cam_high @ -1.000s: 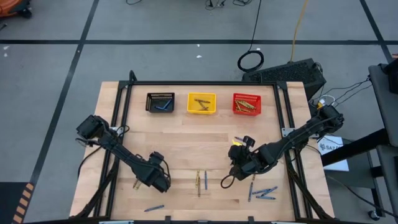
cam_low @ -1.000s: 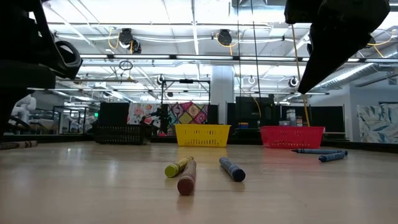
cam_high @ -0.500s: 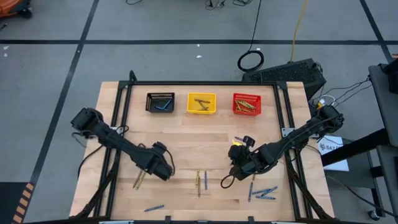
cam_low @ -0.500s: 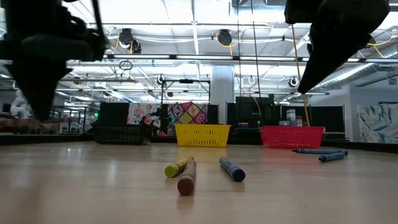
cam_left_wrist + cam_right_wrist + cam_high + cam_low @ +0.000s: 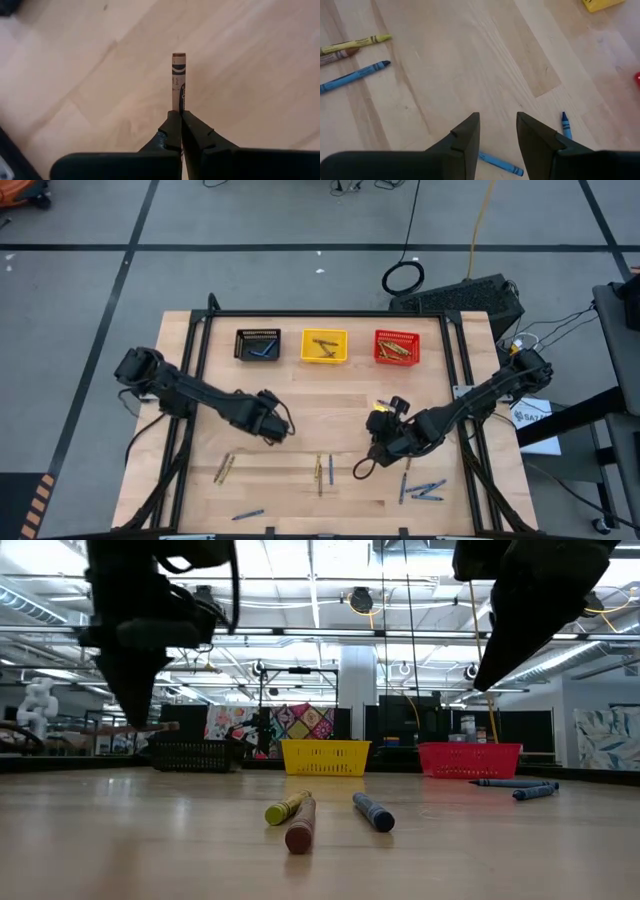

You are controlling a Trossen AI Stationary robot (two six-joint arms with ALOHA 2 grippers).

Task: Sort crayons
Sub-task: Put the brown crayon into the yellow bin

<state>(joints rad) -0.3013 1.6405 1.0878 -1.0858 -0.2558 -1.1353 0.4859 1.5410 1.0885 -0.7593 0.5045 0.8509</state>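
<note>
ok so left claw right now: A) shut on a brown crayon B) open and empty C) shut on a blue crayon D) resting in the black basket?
A. In the left wrist view the left claw is pinched shut on a brown crayon that sticks out past the fingertips, held above bare wood; the high view puts it mid-table, well short of the black basket.

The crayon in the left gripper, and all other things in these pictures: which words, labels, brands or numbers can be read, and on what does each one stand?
None can be read.
Brown crayon held in the left gripper: dark print on its wrapper, too blurred.
Yellow-green crayon on the table: dark marks on the wrapper, too small.
White paper beside the table's right edge: dark print, too small.
</note>
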